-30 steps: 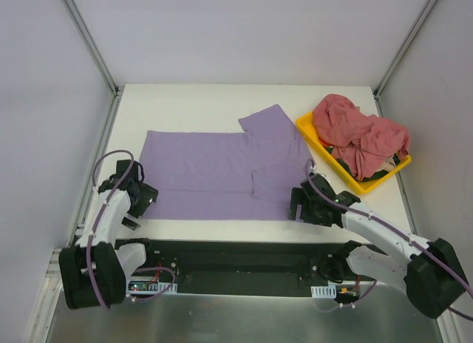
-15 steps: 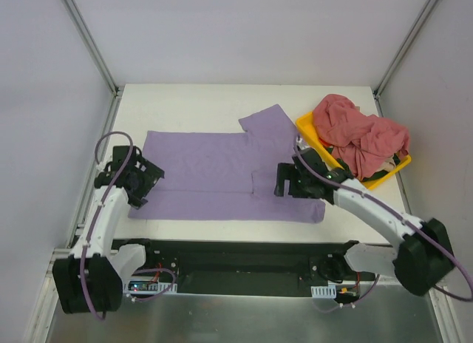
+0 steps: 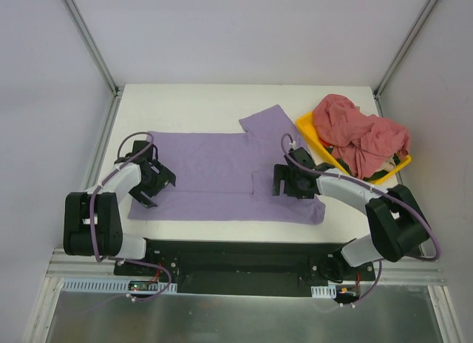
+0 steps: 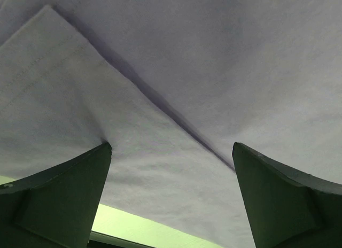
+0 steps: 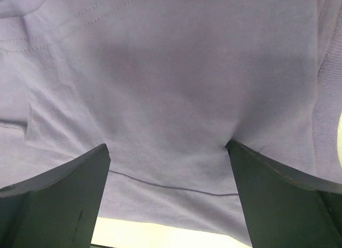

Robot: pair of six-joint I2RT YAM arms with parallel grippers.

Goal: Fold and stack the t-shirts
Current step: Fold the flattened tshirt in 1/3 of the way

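At frame centre, the lavender t-shirt point(image 3: 214, 173) lies flat on the table point(image 3: 192, 106), with a folded layer along its lower edge. The left gripper point(image 3: 153, 182) and right gripper point(image 3: 284, 182), jaws spread wide, press on that layer's ends, probably to pinch it. Open tabletop lies above. Pink-red t-shirts point(image 3: 358, 140) fill the yellow tray point(image 3: 310, 132) at upper right.

The left arm point(image 3: 109, 184) and right arm point(image 3: 344, 189) share smooth white plastic link shells, boxy black joint housings point(image 3: 83, 223) and thin looping purple cables point(image 3: 137, 139), while the left gripper point(image 3: 157, 189) and right gripper point(image 3: 281, 182) are matte black, with blunt, dark wedge-shaped fingers point(image 4: 53, 200).
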